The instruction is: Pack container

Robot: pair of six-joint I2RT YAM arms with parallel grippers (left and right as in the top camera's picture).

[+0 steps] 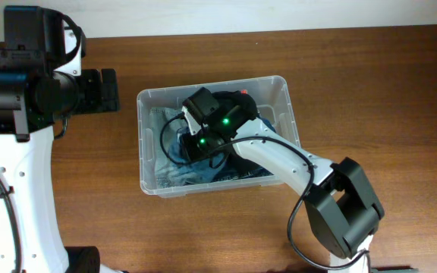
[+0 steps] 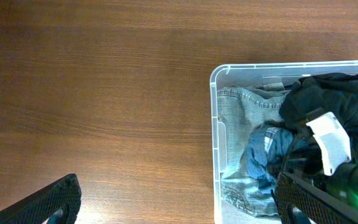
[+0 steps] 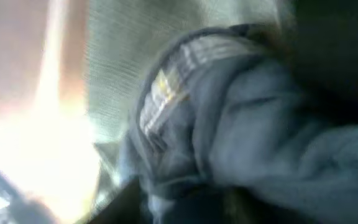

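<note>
Lying in container [image 1: 140, 144], denim clothes [image 2: 253, 109]

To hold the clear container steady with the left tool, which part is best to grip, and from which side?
Probably the rim lip on the left short wall of the container, from above, one finger either side. That wall faces the open left tool, its lip stands free, and the denim lies below it.

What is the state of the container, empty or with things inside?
Not empty. The container holds crumpled light denim, a blue cloth and a dark garment, piled up near its rim.
</note>
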